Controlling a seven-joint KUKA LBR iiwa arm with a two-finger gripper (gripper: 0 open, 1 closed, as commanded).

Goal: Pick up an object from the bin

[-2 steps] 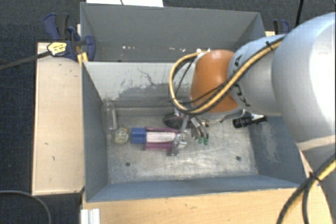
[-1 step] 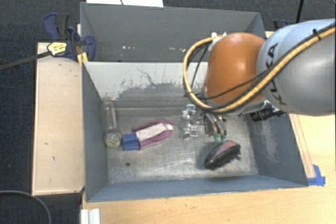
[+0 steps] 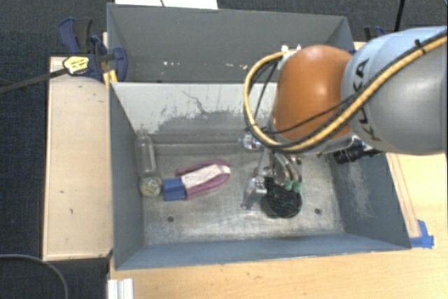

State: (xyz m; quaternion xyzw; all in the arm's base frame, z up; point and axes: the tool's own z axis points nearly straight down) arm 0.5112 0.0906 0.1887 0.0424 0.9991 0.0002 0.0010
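End effector (image 3: 270, 187) over round black object (image 3: 283, 204), right side of bin (image 3: 210, 215), opening indiscernible

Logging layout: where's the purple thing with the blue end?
The purple thing lies on the bin floor, left in the camera view, beside the clear tube, apart from the gripper and the black round thing by it.

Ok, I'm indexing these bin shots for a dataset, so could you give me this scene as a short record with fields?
container: grey metal bin
gripper position: gripper low over the bin floor, right of centre
thing at gripper: black round object, right by it
held: cannot tell
other things: purple packet with a blue end lying left of centre; clear tube and small round greenish piece by the left wall
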